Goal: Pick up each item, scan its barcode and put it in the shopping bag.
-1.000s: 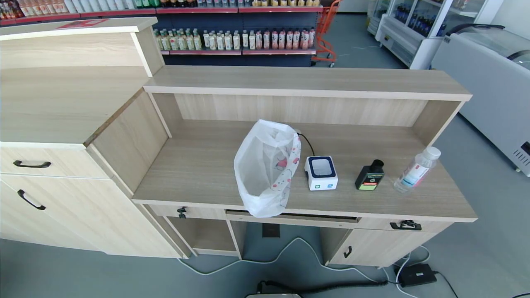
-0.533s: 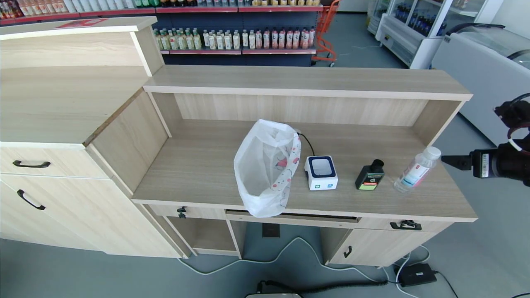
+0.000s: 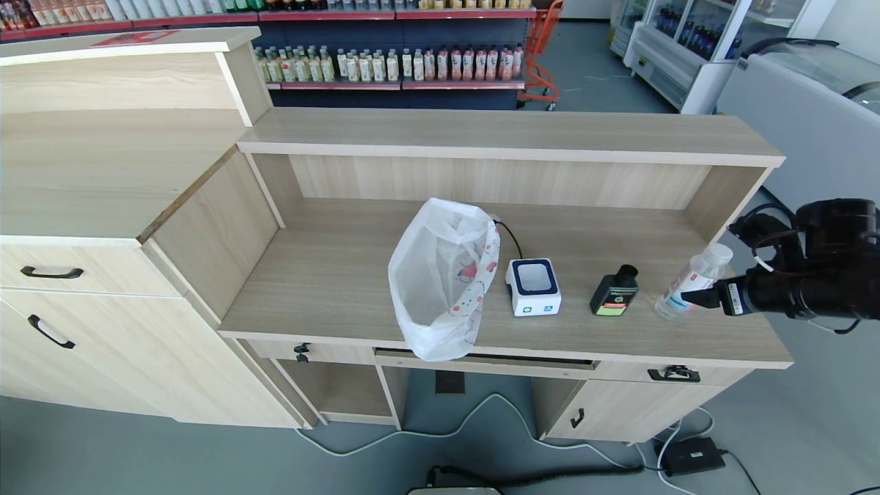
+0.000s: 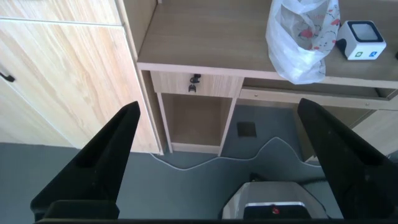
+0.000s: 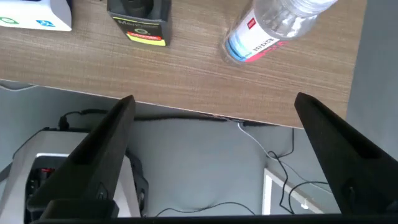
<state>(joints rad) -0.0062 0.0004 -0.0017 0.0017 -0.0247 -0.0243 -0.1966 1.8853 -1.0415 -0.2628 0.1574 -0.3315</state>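
A wooden counter [image 3: 330,275] is seen, with all the task's things set on its lower top. A white plastic bag [image 3: 440,282] with a red and dark pattern is stood open near the front edge, left of the middle. The right gripper [image 5: 214,106] is held off the counter's right end, with its fingers [image 5: 106,155] spread wide and nothing between them. The left gripper [image 4: 219,106] is held high before the counter's left part, its fingers likewise spread wide and empty, with the bag and scanner well beyond them. A white scanner [image 3: 533,286] with a dark-blue-framed window and small green and blue marks on its front is placed just right of the bag. A clear bottle [image 3: 687,282] with a white cap and a white label printed in red and blue, too small to be read, is found farthest right; it lies ahead of the right fingers, in line with the gap between them, and is not gripped. A dark bottle [image 3: 614,292] with a black cap and a green, red and yellow label is set between scanner and clear bottle.
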